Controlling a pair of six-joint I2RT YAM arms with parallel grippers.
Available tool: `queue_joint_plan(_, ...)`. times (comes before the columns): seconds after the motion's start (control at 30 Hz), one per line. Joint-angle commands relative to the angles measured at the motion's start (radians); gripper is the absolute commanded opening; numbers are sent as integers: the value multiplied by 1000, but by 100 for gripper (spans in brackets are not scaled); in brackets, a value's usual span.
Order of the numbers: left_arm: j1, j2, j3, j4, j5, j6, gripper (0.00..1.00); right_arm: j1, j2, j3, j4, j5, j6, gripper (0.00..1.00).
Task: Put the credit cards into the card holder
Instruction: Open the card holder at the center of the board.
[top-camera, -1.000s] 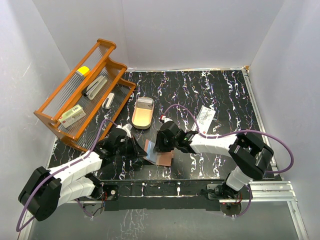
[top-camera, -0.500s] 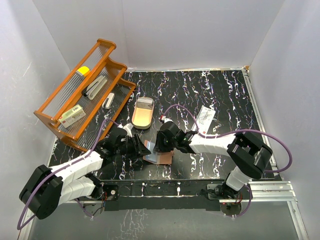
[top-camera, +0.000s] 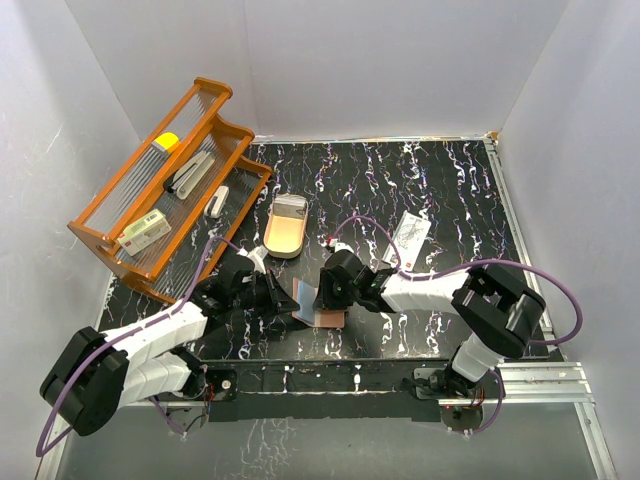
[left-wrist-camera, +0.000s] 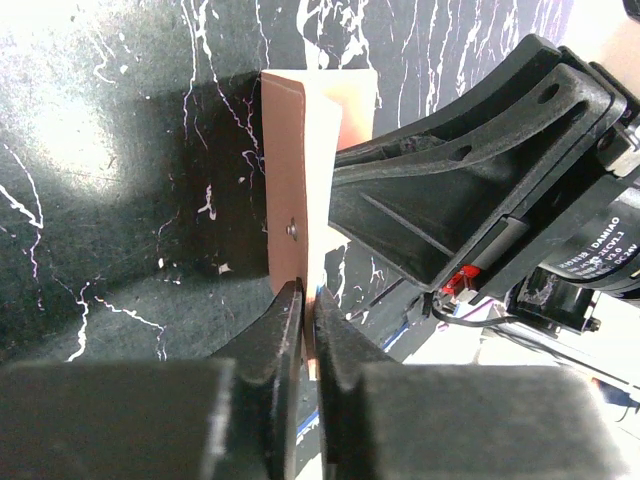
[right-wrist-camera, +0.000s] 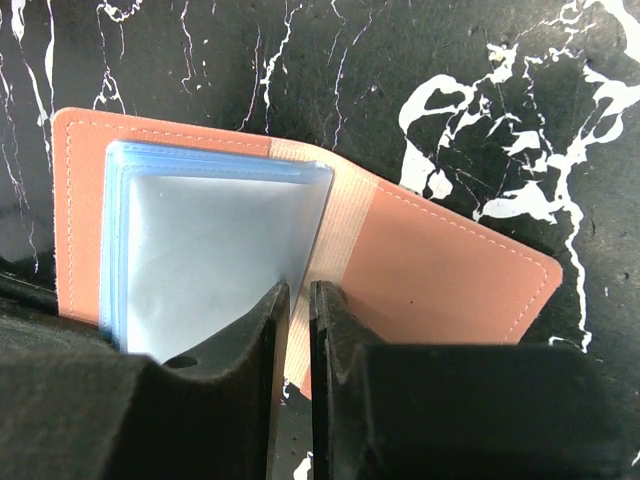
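Observation:
The reddish-brown card holder (top-camera: 330, 318) lies open on the black marbled table, between the two arms. My left gripper (top-camera: 296, 303) is shut on the edge of one leather cover (left-wrist-camera: 295, 190), which stands upright in the left wrist view between the jaws of the left gripper (left-wrist-camera: 308, 305). My right gripper (right-wrist-camera: 298, 298) is closed on the edge of the pale blue clear pockets (right-wrist-camera: 210, 250), with the other cover (right-wrist-camera: 450, 270) flat beside it. One white item with dark print lies apart on the table, beyond the right arm.
A large orange wire rack (top-camera: 165, 195) stands at the left, holding a cream box (top-camera: 143, 232) and other small items. A tan oval tray (top-camera: 284, 226) sits just beyond the card holder. White walls enclose the table on three sides.
My left gripper opened briefly and closed again on the card holder's cover. The right arm shifted slightly nearer, still on the pockets.

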Motion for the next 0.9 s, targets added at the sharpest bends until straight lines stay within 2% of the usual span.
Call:
queue_joint_plan(0.0, 1, -21, -13, 36, 28, -2, 0, 4, -12, -17, 49, 18, 8, 13)
queue_joint_plan(0.17, 1, -10, -17, 59, 46, -3, 0, 4, -18, -36, 67, 17, 10, 13)
queue_joint_plan(0.23, 2, -13, -18, 75, 56, -3, 8, 4, -15, -32, 65, 18, 4, 13)
queue_joint_plan(0.43, 1, -17, -27, 112, 78, -8, 8, 3, -14, -40, 66, 33, 0, 13)
queue_joint_plan(0.57, 1, -12, -27, 105, 74, -8, 16, 4, -5, -41, 76, 22, 1, 13)
queue_joint_plan(0.73, 1, -17, -37, 113, 71, -8, 0, 4, 4, -38, 82, 14, 2, 12)
queue_joint_plan(0.87, 1, -22, -47, 126, 68, -12, 0, 4, -1, -43, 85, 16, 1, 12)
